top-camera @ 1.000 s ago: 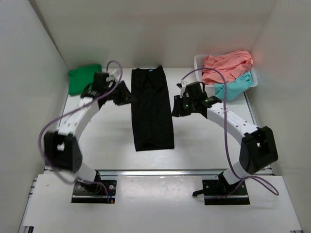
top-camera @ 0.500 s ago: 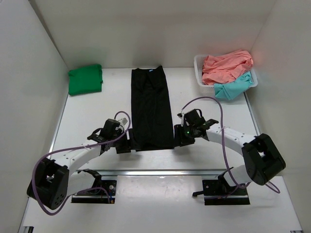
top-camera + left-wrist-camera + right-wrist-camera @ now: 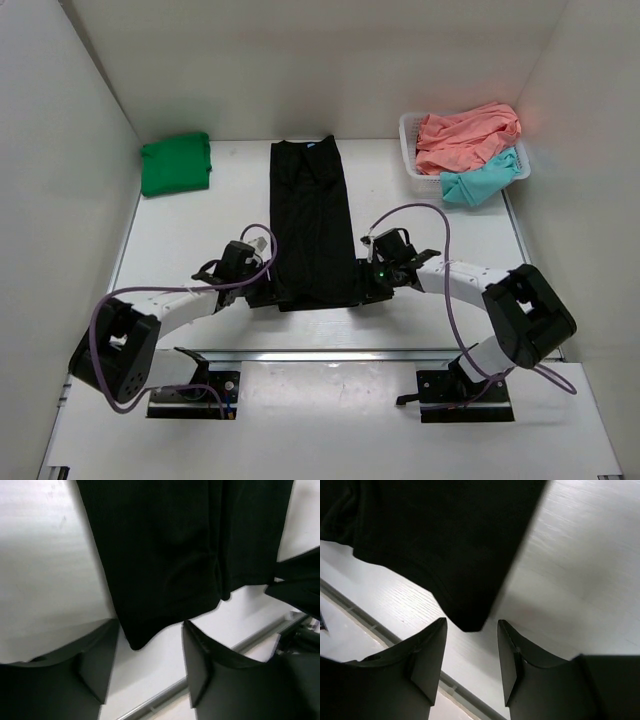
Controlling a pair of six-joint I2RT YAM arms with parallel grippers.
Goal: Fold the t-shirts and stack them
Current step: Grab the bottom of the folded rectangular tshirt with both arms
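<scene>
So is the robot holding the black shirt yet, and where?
Not yet. The left hand and right hand are open, each with a near corner of the black t-shirt between its fingers, unpinched.

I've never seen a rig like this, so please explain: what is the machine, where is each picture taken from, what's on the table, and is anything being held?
These are two robot arms, a left arm and a right arm, bolted at the near edge of a table, each ending in a two-finger pincer. The wide picture looks down from above and behind; the close-ups come from wrist cameras. On the table: a black t-shirt folded into a long strip, a folded green t-shirt far left, and a white basket far right holding a coral-pink t-shirt and a teal t-shirt. The left pincer and right pincer are both open, each with a near corner of the black t-shirt between its fingers. Nothing is gripped yet.
</scene>
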